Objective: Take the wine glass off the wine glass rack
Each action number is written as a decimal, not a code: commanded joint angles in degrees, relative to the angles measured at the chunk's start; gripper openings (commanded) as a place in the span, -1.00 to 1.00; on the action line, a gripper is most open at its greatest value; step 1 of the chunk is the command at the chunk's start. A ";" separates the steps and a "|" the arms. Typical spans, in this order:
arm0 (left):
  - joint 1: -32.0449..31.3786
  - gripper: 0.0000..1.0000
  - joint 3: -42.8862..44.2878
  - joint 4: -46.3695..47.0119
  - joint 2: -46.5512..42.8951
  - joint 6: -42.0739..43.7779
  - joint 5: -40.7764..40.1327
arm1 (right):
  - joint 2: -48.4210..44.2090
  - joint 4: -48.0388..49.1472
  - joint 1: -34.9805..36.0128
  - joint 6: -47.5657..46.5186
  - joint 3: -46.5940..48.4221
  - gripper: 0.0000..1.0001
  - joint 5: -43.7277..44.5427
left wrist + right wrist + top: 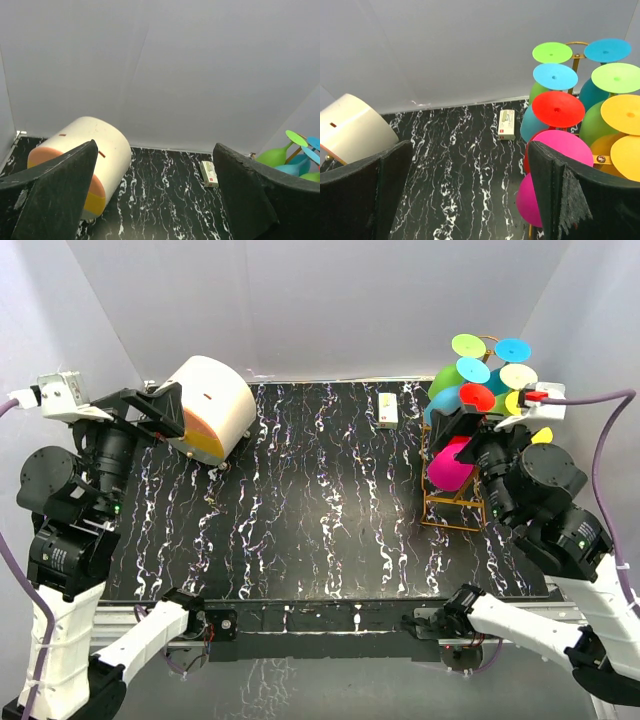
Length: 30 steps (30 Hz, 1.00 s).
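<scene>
The glasses hang on the rack [576, 62] at the far right of the tabletop [320, 540], none yet taken off. The right fingers [380, 190] are spread wide and empty, just beside the rack. The left fingers [55, 195] are equally spread and empty, far off by the drum [210, 408].

The step looks like the reach. The magenta glass [563, 150] sits lowest and nearest, so it seems the best pick. Its foot overlaps the red glass [558, 108] above it, so the fingers should come in low, close on the bowl or stem, and draw it out along the wire before lifting. A sideways pull could rock the rack and its neighbours.

Count: 1 rack, 8 glass feet showing in the right wrist view (others may hide behind), 1 drum and 1 small box [388, 410].
</scene>
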 commanded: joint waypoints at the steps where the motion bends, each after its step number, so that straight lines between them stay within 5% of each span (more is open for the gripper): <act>1: 2.47 0.97 -0.11 -3.39 0.05 -3.68 2.29 | 2.66 -6.46 -0.52 3.31 5.63 0.97 -0.31; 13: 7.48 0.97 -0.01 -12.27 1.51 -11.27 10.97 | 10.68 -21.73 -1.38 0.91 19.60 0.97 -3.11; 22: 8.80 0.97 -4.59 -12.61 4.35 -15.77 22.89 | 14.39 -26.92 -1.61 -4.33 21.95 0.96 6.59; 27: 9.03 0.97 -6.38 -12.48 6.62 -17.51 28.22 | 16.51 -28.20 -1.68 -7.44 20.66 0.89 13.16; 30: 9.12 0.97 -7.28 -12.06 7.44 -17.88 30.54 | 17.30 -27.36 -1.71 -11.38 18.81 0.66 14.96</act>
